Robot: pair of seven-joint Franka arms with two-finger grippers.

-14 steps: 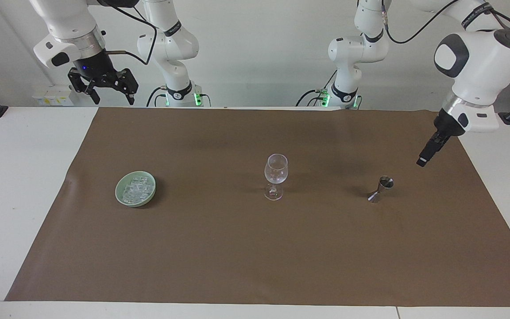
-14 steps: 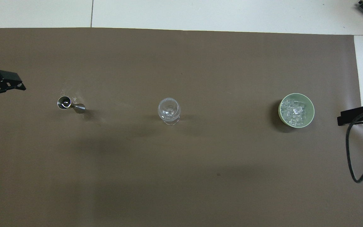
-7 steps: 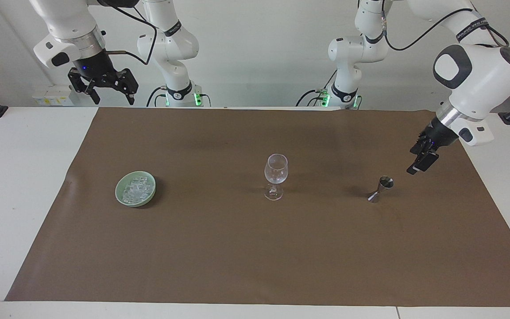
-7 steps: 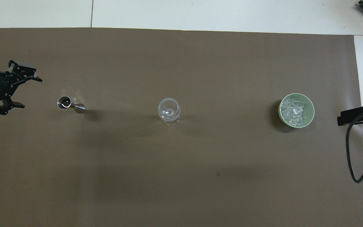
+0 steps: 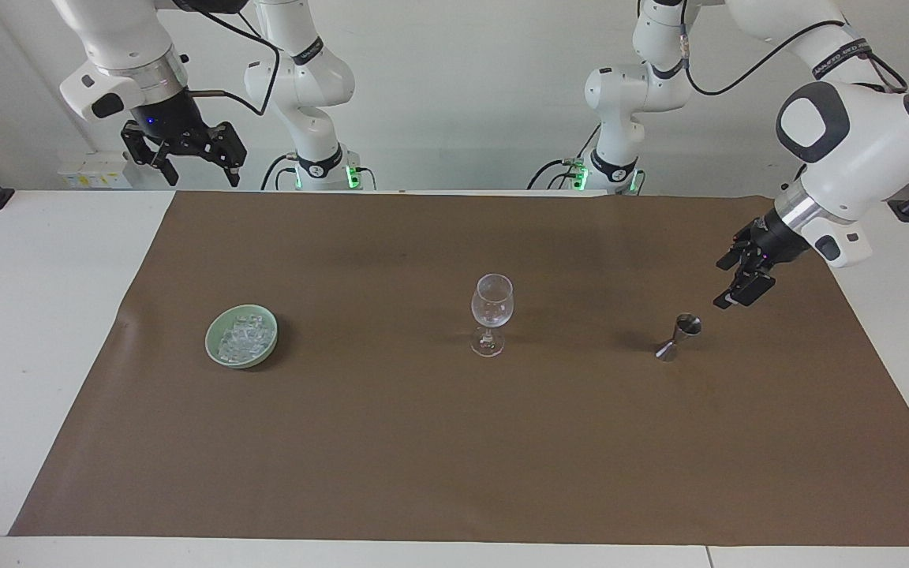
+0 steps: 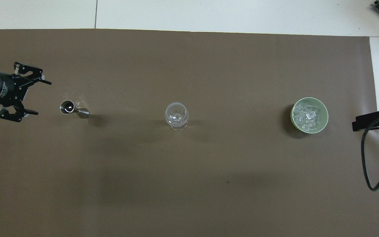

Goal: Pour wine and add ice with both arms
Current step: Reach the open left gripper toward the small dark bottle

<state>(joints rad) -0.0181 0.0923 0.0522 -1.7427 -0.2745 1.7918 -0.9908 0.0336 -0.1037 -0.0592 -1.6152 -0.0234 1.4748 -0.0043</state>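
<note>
Left gripper (image 5: pixel 741 278) hangs spread and empty over the mat (image 5: pixel 454 442) at the left arm's end, just beside the jigger (image 5: pixel 678 337), which stands upright. Glass (image 5: pixel 491 313) stands mid-mat; ice (image 5: pixel 243 337) sits in the green bowl (image 5: pixel 216 353) toward the right arm's end. Right gripper (image 5: pixel 184 157) waits, released, above the table's robot-side edge. Approach level, straddle the jigger's waist, clamp gently; a nudge could tip or spill it.
</note>
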